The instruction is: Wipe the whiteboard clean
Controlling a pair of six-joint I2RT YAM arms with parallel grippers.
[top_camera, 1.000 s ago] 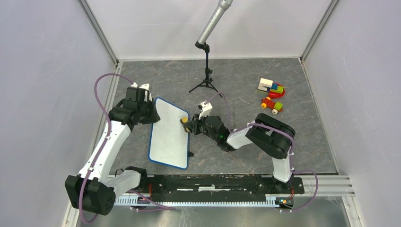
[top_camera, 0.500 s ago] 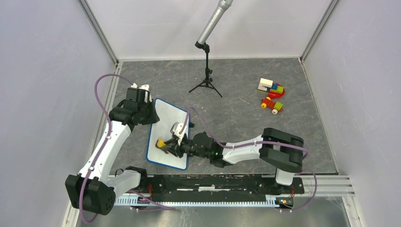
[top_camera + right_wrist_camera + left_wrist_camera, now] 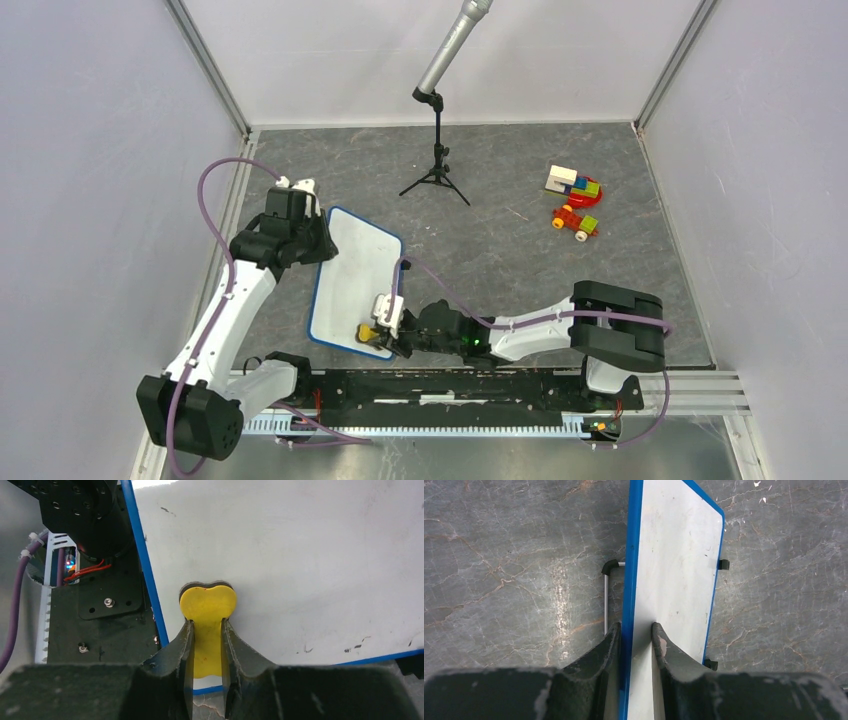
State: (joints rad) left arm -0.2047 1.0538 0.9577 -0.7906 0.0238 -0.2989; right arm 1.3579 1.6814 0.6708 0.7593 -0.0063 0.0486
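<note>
The right gripper [image 3: 205, 626] pinches a yellow eraser [image 3: 207, 599], its underside hidden, at the whiteboard [image 3: 300, 555]'s near corner. The left gripper [image 3: 636, 630] squeezes the board's blue rim [image 3: 630, 580] over the grey table [image 3: 524, 555]. Tiny black marks [image 3: 350, 649] are too small to read.

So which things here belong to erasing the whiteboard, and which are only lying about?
For the job:
whiteboard, gripped at its rim by the left gripper
yellow eraser, held by the right gripper near a corner of the board

Lying about, farther back on the table:
metal pole on a tripod
toy blocks
toy car
</note>
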